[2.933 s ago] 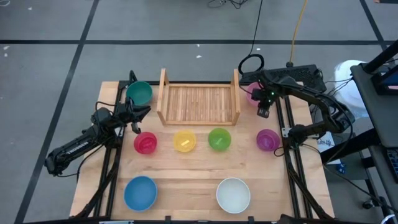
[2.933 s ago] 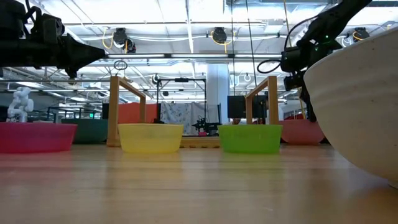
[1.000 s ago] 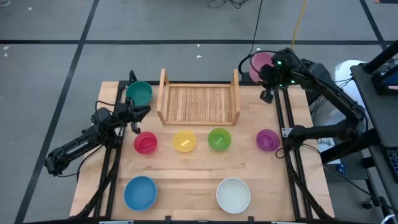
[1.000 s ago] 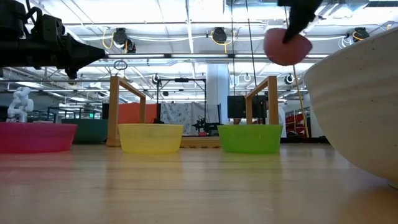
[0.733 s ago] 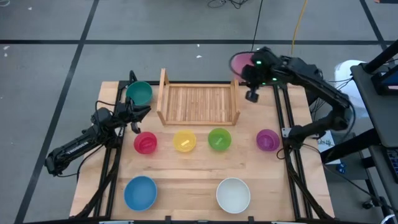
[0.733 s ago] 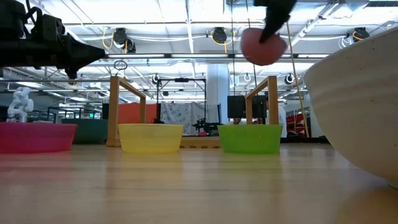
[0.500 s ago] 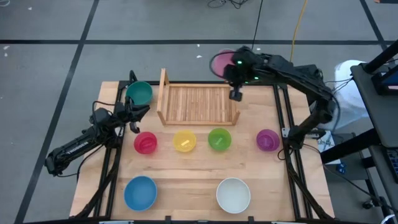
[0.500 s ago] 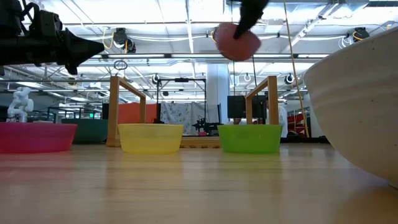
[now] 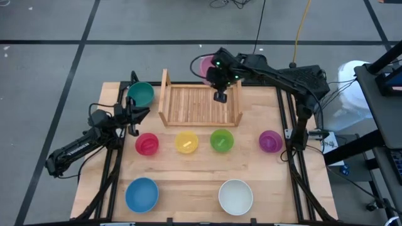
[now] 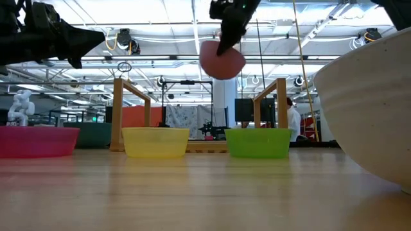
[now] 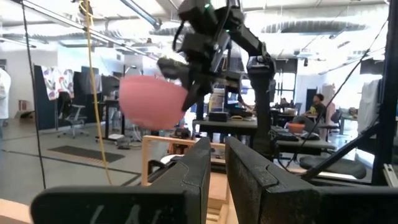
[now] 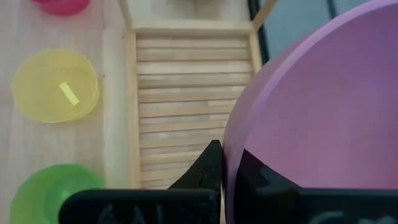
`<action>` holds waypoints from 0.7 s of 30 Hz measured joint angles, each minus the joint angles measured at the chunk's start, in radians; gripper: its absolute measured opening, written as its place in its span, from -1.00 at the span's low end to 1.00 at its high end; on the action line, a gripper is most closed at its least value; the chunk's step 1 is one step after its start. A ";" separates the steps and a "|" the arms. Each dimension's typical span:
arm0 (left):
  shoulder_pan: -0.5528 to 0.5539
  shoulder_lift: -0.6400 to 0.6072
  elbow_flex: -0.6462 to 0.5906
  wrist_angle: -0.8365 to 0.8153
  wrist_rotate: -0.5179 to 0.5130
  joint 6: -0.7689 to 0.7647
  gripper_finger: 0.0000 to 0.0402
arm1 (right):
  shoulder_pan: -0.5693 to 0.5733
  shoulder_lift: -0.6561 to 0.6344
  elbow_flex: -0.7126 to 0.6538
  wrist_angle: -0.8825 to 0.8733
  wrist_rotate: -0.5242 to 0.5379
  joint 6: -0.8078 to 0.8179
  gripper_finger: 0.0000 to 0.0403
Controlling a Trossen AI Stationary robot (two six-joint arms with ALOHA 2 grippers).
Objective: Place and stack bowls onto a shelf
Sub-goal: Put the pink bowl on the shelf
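Pink bowl [image 9: 206, 64] pinched at rim by right gripper [image 9: 218, 75], airborne over shelf [image 9: 200, 105] at its 12 o'clock edge | yellow bowl [image 9: 186, 142], light green bowl [image 9: 222, 140] at shelf's 6 | left gripper [image 9: 134, 115] idle by teal bowl [image 9: 141, 93], fingers slightly apart

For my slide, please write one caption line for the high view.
Right gripper carries the pink bowl above the wooden shelf; left gripper waits beside the teal bowl.

Pink bowl [image 9: 206, 64] lifted off table, carried by right gripper [image 9: 220, 95] over shelf [image 9: 201, 103]
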 joint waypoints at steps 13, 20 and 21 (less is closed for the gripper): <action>0.000 0.000 0.000 0.011 0.002 -0.018 -0.73 | -0.064 0.163 -0.002 -0.096 -0.060 0.000 -1.00; 0.000 0.000 0.000 0.011 0.002 -0.019 -0.73 | -0.072 0.238 -0.002 -0.100 -0.082 -0.012 -1.00; 0.000 0.000 0.000 0.011 0.001 -0.019 -0.73 | -0.073 0.248 -0.002 -0.104 -0.082 -0.018 -1.00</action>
